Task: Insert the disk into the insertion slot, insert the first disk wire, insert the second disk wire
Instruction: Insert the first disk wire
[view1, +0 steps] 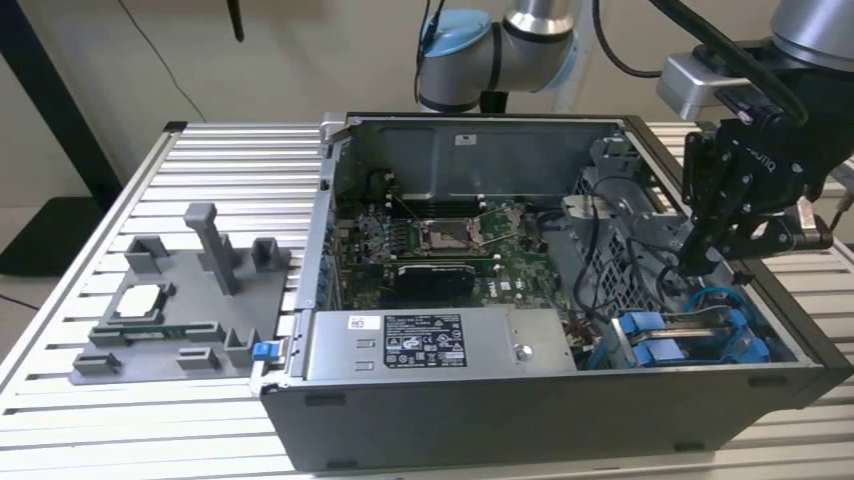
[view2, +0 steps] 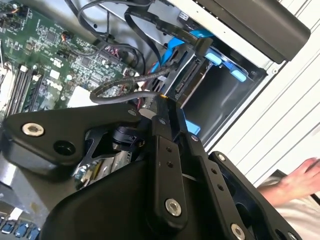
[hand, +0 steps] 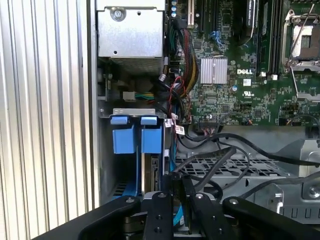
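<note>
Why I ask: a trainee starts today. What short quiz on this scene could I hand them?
1. Multiple choice: the gripper is nearest to A) the parts tray, B) the disk in its blue carrier, C) the power-supply box.
2. True or false: a side panel closes the computer case.
3. Fill in: in the second wrist view, a person's ___ shows outside the case.
Key: 1 B. 2 False, the case lies open. 3 hand.
</note>
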